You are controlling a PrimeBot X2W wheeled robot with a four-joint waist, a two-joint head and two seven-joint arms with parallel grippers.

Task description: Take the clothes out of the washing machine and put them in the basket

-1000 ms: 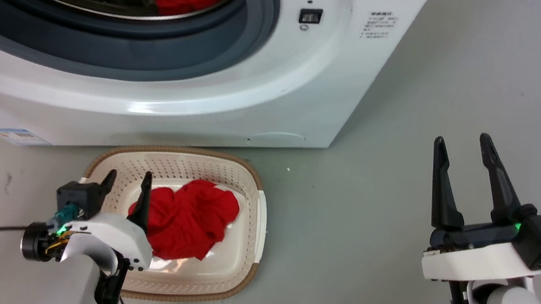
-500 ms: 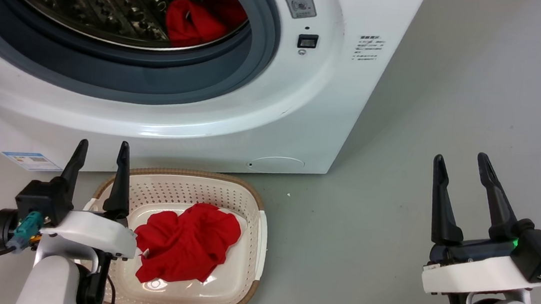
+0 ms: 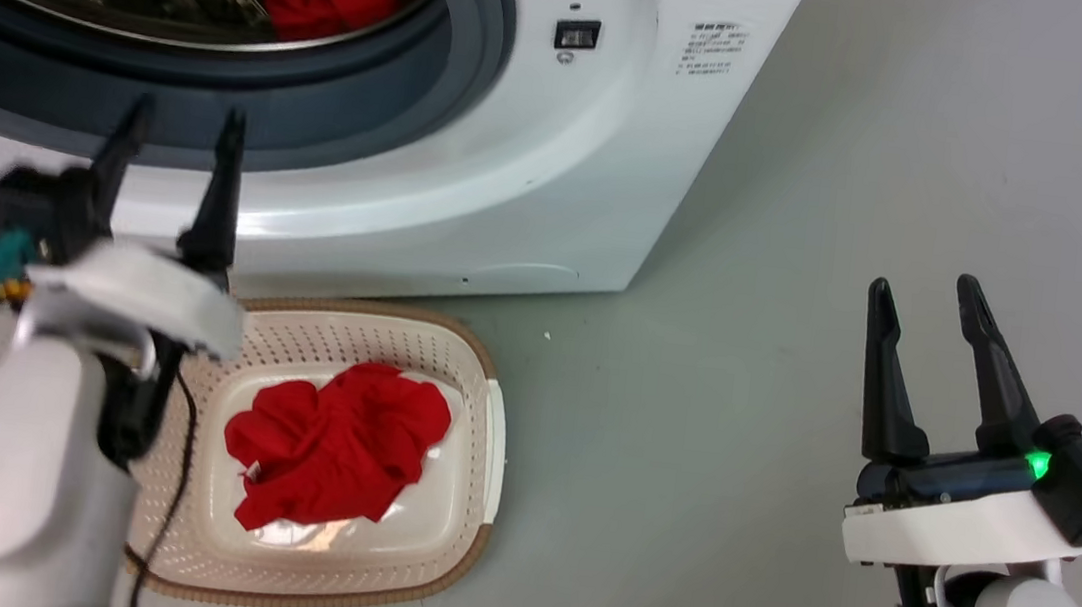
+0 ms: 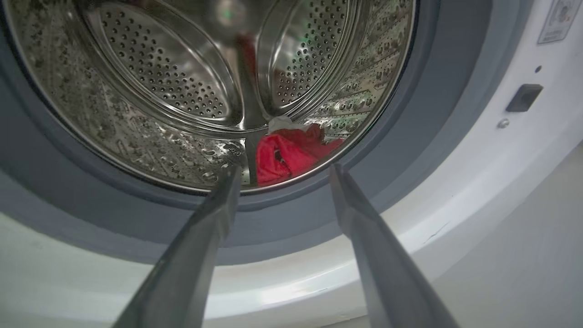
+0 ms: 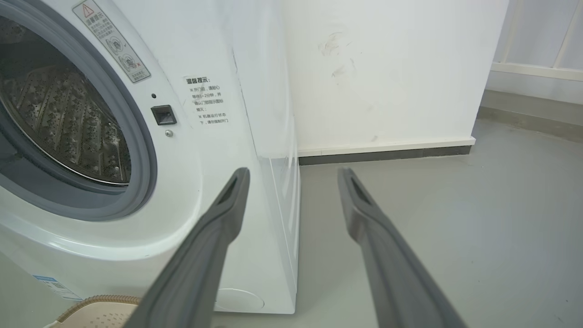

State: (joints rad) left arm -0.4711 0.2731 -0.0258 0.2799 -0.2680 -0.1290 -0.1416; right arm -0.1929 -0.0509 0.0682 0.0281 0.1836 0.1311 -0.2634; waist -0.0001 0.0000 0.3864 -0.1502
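Partway: one red garment (image 3: 335,448) in basket (image 3: 498,440), second garment (image 4: 284,155) remaining in washing machine (image 3: 513,190); left gripper (image 3: 187,111), right gripper (image 3: 922,283) splayed, empty.

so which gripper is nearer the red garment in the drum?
Left. Left gripper is at the door ring, aimed at the garment; right gripper is over floor beside the machine.

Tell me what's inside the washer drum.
One red garment lies at the bottom of the drum, by the front lip, with a bit of white fabric at its back edge. The other steel in view looks bare. Anything beneath the garment is covered.
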